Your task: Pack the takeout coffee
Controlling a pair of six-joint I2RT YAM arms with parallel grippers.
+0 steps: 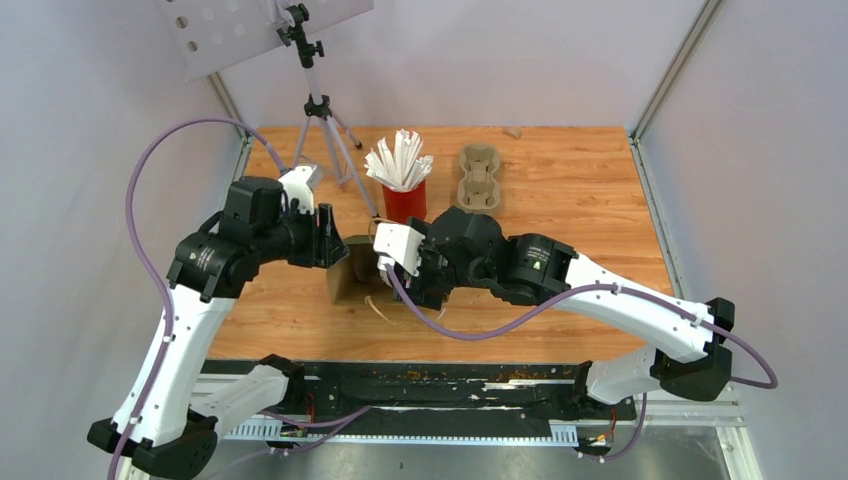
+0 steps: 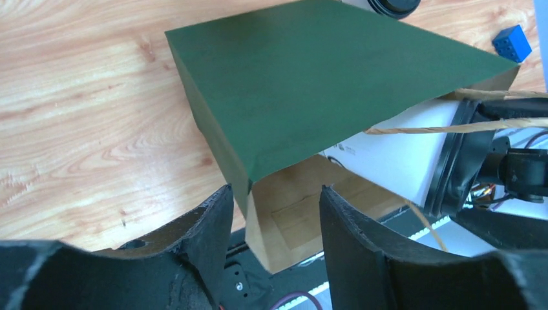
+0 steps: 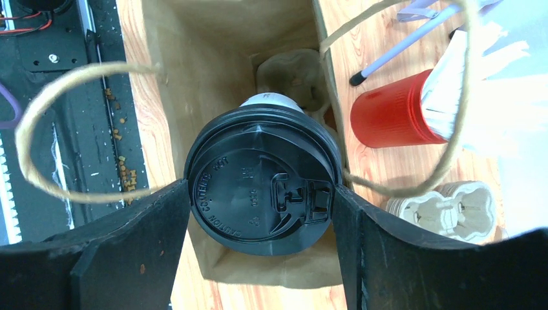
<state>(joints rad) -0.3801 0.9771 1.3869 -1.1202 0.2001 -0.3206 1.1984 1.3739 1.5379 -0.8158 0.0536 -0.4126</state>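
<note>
My right gripper [image 3: 260, 191] is shut on a white paper coffee cup with a black lid [image 3: 262, 187] and holds it in the mouth of an open brown paper bag [image 3: 194, 58]. The same cup [image 2: 400, 158] shows white in the left wrist view. A beige pulp tray [image 3: 287, 71] lies deep inside the bag behind the cup. The bag [image 1: 346, 280], dark green outside [image 2: 323, 77], sits between the arms. My left gripper [image 2: 274, 197] is open, its jaws on either side of the bag's rim corner. I cannot make out the second cup.
A red cup of white straws [image 1: 404, 195] stands just behind the bag, also in the right wrist view [image 3: 391, 119]. A second pulp tray [image 1: 478, 178] lies right of it. A tripod [image 1: 322, 120] stands at the back left. A small blue block [image 2: 514, 42] lies beyond the bag.
</note>
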